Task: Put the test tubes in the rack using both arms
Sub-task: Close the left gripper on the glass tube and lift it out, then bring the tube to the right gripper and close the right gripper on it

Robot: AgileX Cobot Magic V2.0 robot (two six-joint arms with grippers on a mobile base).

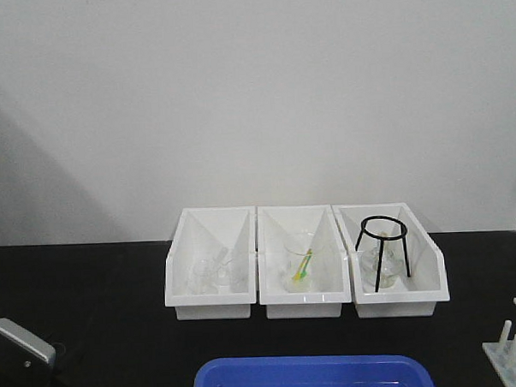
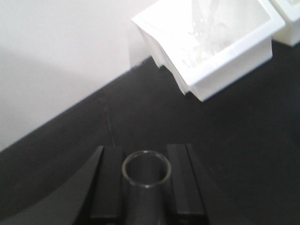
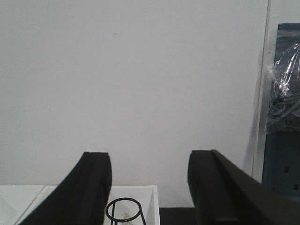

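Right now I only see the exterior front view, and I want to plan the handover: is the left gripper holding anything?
Observer: Yes. The left gripper is shut on a test tube, whose open mouth faces the wrist camera.
Operator: And the right gripper?
Observer: The right gripper is open and empty. The black tripod ring shows low in its wrist view.

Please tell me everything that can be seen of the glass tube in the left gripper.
The test tube is clear, colourless glass with a thin round rim and an open mouth. It sits clamped between the two black fingers of the left gripper, mouth facing the wrist camera, over the black table. Only its mouth end shows; the rest is hidden.
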